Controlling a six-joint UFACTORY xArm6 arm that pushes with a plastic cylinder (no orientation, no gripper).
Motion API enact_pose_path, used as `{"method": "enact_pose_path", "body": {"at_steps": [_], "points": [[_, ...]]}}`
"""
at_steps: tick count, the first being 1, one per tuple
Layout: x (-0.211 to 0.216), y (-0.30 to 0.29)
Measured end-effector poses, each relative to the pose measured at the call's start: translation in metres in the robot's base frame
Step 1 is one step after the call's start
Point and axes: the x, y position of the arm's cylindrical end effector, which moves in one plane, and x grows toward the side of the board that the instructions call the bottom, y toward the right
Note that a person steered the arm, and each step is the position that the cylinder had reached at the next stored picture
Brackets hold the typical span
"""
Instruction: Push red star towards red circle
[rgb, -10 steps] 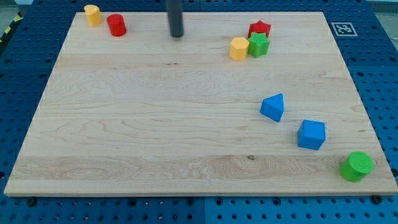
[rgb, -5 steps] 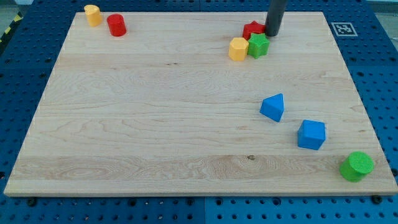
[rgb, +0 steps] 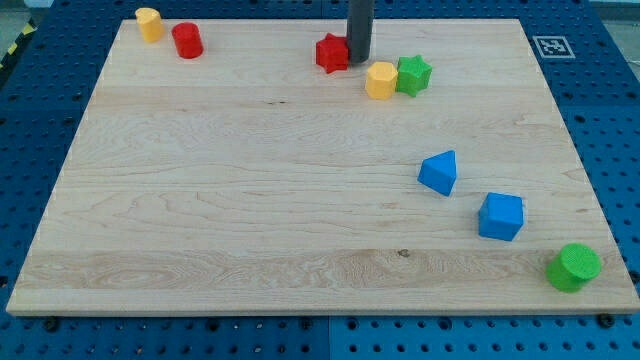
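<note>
Now my tip (rgb: 359, 60) touches the red star (rgb: 332, 52) on its right side in the view, near the table (rgb: 250, 200) top edge. No fingers exist here, only the rod. The red circle (rgb: 187, 41) lies well apart toward the view's left, beside a yellow block (rgb: 149, 23). Pushing should stay centred on the star, angled slightly upward. No readable writing; only a square marker (rgb: 551, 46) shows
</note>
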Motion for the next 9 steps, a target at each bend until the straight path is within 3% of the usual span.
{"method": "enact_pose_path", "body": {"at_steps": [2,4,9], "points": [[-0.009,-0.003],[0.01,-0.015],[0.011,-0.129]]}}
